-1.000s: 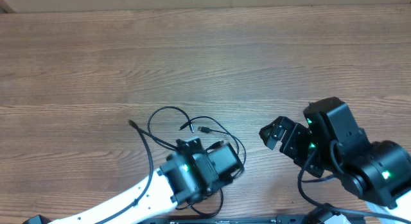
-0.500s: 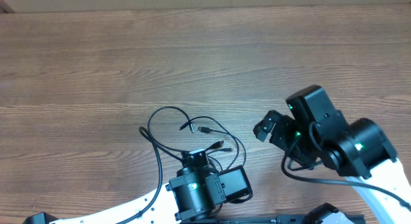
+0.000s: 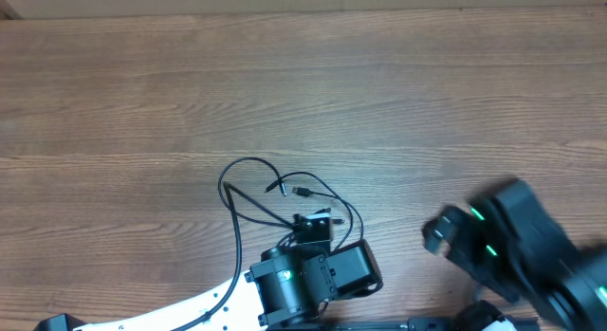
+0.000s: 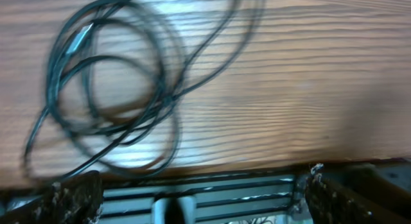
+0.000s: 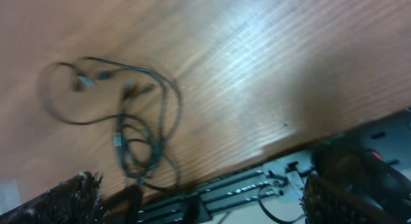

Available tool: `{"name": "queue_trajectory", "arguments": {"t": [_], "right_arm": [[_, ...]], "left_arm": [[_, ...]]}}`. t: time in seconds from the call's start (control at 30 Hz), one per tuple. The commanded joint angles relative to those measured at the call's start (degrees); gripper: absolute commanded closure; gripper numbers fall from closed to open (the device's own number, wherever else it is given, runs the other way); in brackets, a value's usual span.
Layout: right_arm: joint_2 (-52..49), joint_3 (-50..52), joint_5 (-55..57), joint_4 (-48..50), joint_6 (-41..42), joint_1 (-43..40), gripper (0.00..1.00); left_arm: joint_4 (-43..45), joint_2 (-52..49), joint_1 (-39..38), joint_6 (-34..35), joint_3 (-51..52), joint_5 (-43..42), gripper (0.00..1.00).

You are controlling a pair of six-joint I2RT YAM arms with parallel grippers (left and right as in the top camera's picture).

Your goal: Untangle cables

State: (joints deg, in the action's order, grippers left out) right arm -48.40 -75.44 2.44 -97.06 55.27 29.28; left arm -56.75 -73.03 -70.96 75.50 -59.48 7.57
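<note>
Right gripper (image 3: pixel 435 238) retreated edgeward (blurred); cables (image 3: pixel 276 188) near front edge.

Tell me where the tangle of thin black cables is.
In the overhead view the thin black cables lie looped on the wooden table near its front edge, just ahead of the left gripper, with the right gripper apart to their right.

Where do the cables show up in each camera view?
Overhead: cables lie lower centre, in loose loops.
Left wrist: cables fill the upper left.
Right wrist: cables sit in the left half.
Shared landmark: the wood-grain table beneath them.
</note>
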Motion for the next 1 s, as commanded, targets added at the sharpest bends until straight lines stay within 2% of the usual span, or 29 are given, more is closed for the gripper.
{"name": "queue_trajectory", "arguments": {"t": [0.0, 0.07, 0.23, 0.27, 0.3, 0.33, 0.4, 0.43, 0.47, 0.53, 0.67, 0.73, 0.8, 0.97], "right_arm": [[7.6, -1.4, -2.2, 0.0, -0.4, 0.0, 0.00], [11.4, -1.4, -4.3, 0.0, -3.0, 0.0, 0.00], [16.8, -1.4, -12.7, 0.0, -16.0, 0.0, 0.00], [16.9, -1.4, -13.6, 0.0, -19.2, 0.0, 0.00], [17.0, -1.4, -15.3, 0.0, -23.2, 0.0, 0.00], [16.9, -1.4, -17.4, 0.0, -26.8, 0.0, 0.00], [16.9, -1.4, -18.7, 0.0, -31.3, 0.0, 0.00], [16.9, -1.4, -18.7, 0.0, -32.3, 0.0, 0.00], [16.9, -1.4, -18.6, 0.0, -32.9, 0.0, 0.00], [16.9, -1.5, -18.6, 0.0, -32.9, 0.0, 0.00], [16.9, -1.5, -18.0, 0.0, -32.9, 0.0, 0.00], [16.9, -1.5, -17.5, 0.0, -33.1, 0.0, 0.00], [16.9, -1.5, -17.0, 0.0, -33.1, 0.0, 0.00], [16.9, -1.5, -16.6, 0.0, -33.0, 0.0, 0.00]], "left_arm": [[2.1, 0.1, -0.2, -5.1, 0.1, 0.7, 0.01], [2.6, 0.1, 0.3, -5.1, 0.1, 0.8, 0.00], [1.2, 0.1, 1.8, -7.0, 0.1, 1.9, 0.02], [0.9, 0.1, 2.0, -8.3, 0.1, 2.6, 0.04], [0.8, 0.0, 2.1, -9.4, 0.1, 3.6, 0.13], [0.2, 0.1, 2.1, -10.9, 0.1, 4.6, 0.15], [-0.9, 0.1, 2.4, -11.5, 0.1, 4.7, 0.02], [-0.8, 0.1, 2.9, -12.1, 0.1, 4.1, 0.01], [-0.6, 0.1, 3.5, -13.3, 0.1, 3.0, 0.00], [0.5, 0.1, 6.1, -20.2, 0.1, -1.2, 0.00], [2.5, 0.1, 15.4, -31.2, 0.1, -11.8, 0.00], [3.3, 0.1, 19.0, -34.8, 0.1, -16.7, 0.04], [3.1, 0.1, 20.5, -33.2, 0.1, -18.7, 0.01], [1.1, 0.1, 20.3, -18.0, 0.3, -19.6, 0.00]]}}
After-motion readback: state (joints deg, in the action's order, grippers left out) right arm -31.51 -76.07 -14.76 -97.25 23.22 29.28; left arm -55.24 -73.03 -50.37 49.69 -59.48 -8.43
